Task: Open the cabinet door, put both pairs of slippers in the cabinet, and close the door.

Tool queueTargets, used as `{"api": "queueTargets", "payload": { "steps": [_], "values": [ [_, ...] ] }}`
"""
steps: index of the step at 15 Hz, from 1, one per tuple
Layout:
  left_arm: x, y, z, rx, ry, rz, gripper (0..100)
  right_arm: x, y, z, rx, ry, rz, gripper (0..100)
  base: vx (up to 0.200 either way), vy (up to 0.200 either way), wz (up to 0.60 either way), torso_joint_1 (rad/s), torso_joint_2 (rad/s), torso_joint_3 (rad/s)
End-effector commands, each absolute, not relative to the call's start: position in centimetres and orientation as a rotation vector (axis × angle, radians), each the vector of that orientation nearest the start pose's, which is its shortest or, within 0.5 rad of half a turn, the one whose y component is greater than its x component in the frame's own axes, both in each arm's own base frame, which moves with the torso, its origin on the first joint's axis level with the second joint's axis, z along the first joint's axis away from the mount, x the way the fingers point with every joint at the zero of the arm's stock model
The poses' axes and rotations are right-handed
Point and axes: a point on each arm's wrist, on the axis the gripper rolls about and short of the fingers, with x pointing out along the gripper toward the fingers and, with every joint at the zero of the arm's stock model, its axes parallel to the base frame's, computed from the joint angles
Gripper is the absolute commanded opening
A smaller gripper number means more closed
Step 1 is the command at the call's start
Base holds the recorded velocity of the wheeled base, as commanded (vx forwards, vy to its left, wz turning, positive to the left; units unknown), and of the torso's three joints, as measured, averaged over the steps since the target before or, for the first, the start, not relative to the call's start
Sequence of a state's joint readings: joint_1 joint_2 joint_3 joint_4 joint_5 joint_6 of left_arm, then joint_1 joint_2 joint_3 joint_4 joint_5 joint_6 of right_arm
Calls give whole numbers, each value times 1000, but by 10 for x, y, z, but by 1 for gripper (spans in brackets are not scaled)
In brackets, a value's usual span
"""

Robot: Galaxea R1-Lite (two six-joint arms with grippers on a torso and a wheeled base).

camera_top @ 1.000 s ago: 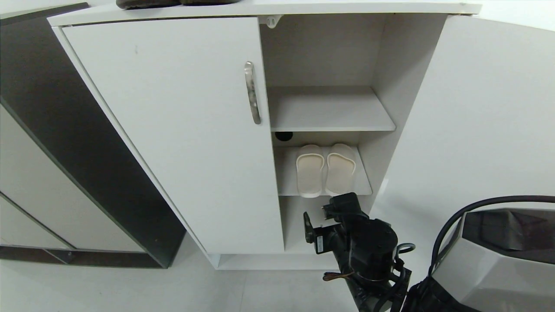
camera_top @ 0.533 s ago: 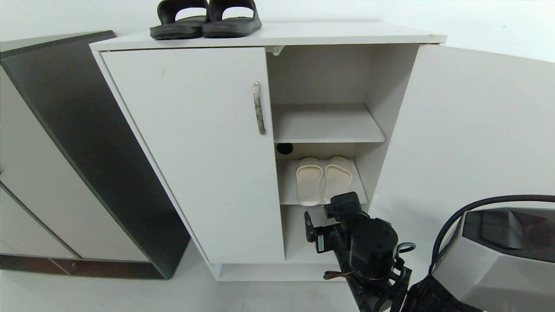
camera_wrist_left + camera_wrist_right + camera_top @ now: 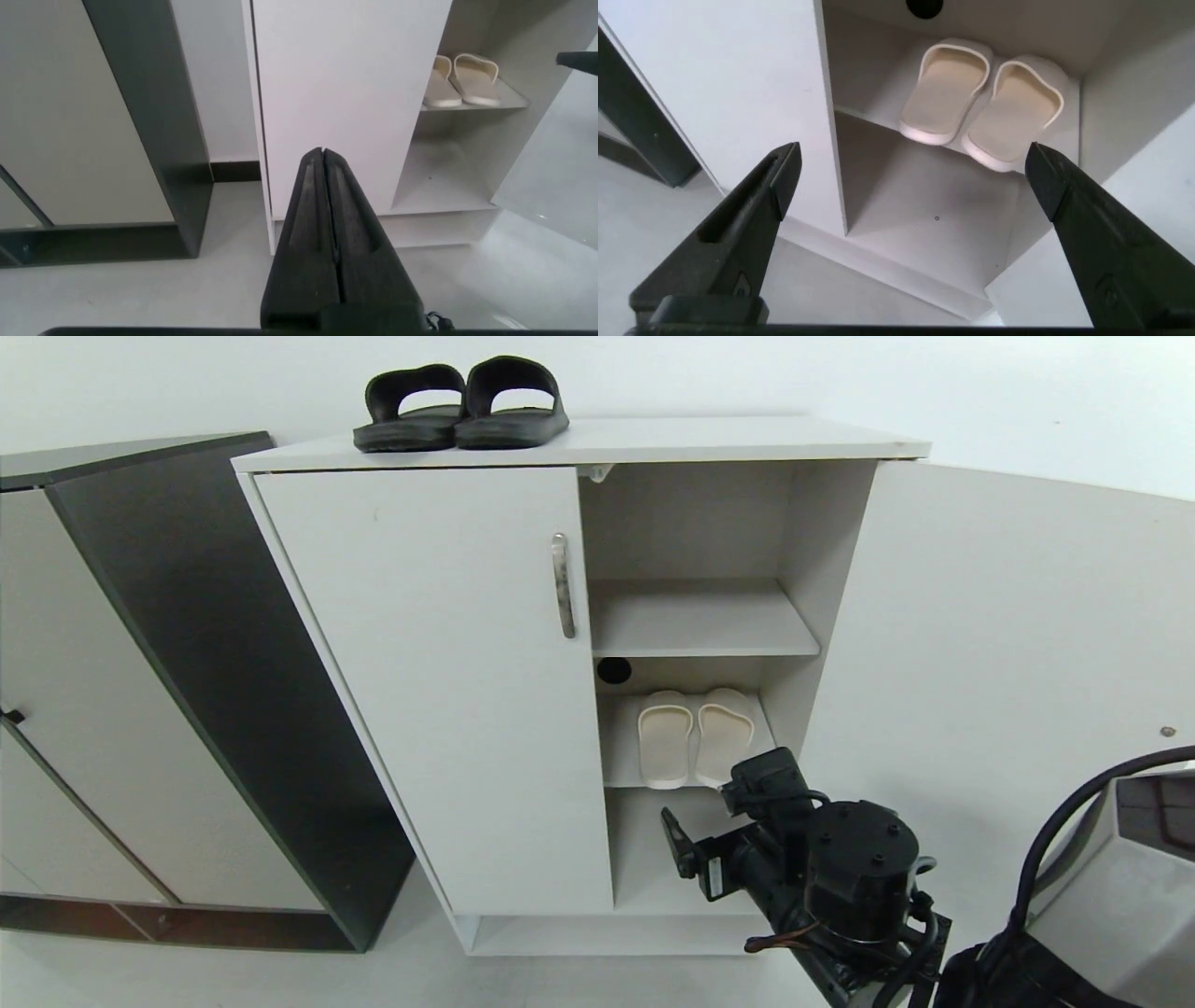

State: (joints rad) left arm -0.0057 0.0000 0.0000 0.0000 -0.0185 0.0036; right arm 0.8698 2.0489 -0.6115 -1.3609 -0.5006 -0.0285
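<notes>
A white cabinet (image 3: 579,437) stands before me with its right door (image 3: 990,644) swung wide and its left door (image 3: 439,681) closed. A pair of black slippers (image 3: 462,406) rests on the cabinet top, at the left. A cream pair (image 3: 695,735) lies side by side on the middle shelf, and the right wrist view looks onto this cream pair (image 3: 985,98). My right gripper (image 3: 913,161) hangs open in front of the lower compartment, holding nothing; one of its fingers (image 3: 674,835) points at the bottom shelf. My left gripper (image 3: 323,159) is shut and bare, low before the closed left door (image 3: 336,84).
A similarly tall cabinet with a dark side panel (image 3: 187,663) stands close on the left. The closed door carries a metal handle (image 3: 561,584). An upper shelf (image 3: 700,621) sits above the cream pair and a bottom shelf (image 3: 924,224) below. Pale floor (image 3: 280,980) lies in front.
The head camera has pulled back and tilted up, bringing the cabinet top and the black slippers into view. The right arm sits slightly further right in the picture.
</notes>
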Motion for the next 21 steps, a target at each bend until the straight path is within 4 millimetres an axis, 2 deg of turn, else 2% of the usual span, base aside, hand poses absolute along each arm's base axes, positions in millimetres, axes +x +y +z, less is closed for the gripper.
{"api": "queueTargets", "payload": {
  "steps": [1, 5, 18, 21],
  "values": [
    [-23, 0, 76, 3, 1, -25, 0, 221, 247, 100, -74, 48, 373, 100, 0, 0, 0, 0, 0, 0],
    [-23, 0, 76, 3, 1, -25, 0, 222, 247, 99, -77, 52, 373, 100, 0, 0, 0, 0, 0, 0],
    [-23, 0, 76, 2, 2, -25, 0, 225, 241, 92, -115, 29, 365, 100, 0, 200, 0, 4, 2, 4],
    [-23, 0, 76, 2, 2, -23, 0, 222, 239, 88, -120, 25, 410, 100, 0, 200, 0, 6, -4, 1]
  ]
}}
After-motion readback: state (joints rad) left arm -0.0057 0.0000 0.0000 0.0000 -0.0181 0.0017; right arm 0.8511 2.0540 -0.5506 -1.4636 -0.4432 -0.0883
